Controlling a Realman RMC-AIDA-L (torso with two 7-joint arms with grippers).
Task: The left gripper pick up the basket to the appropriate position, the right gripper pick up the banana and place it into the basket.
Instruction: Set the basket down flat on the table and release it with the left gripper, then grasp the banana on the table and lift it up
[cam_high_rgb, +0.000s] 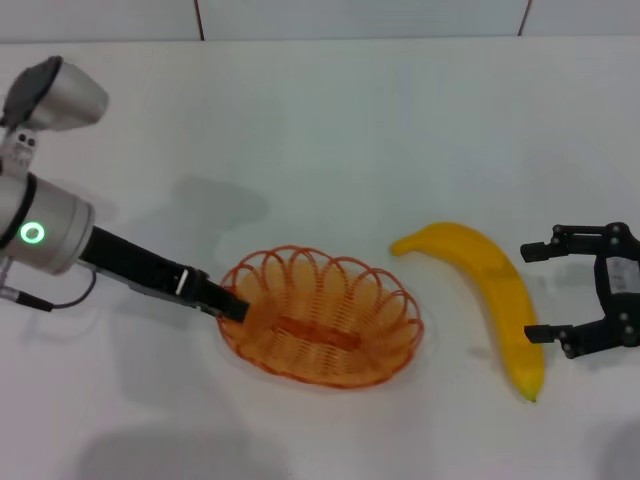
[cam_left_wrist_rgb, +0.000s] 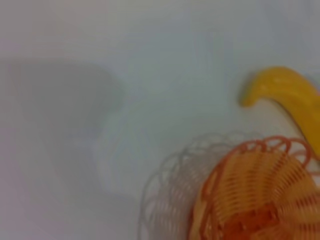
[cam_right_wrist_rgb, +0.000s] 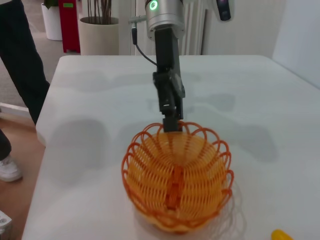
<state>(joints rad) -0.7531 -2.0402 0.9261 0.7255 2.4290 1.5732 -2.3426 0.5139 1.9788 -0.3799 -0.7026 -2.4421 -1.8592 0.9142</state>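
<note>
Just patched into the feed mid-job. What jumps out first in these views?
The orange basket sits mid-table, with the left gripper at its rim on the robot's left side; whether it is clamped cannot be told. Just to the basket's right lies the bright yellow banana, apart from it on the white table. The right gripper is open at the banana's right side, fingers close to its lower half, not closed on it.

Orange wire basket (cam_high_rgb: 322, 318), shallow and oval with a looped scalloped rim, sits upright on the white table (cam_high_rgb: 330, 130). Just to its right, apart from it, lies the banana (cam_high_rgb: 492, 297), bright yellow, smooth, flat on its side, curving away from the basket.
</note>
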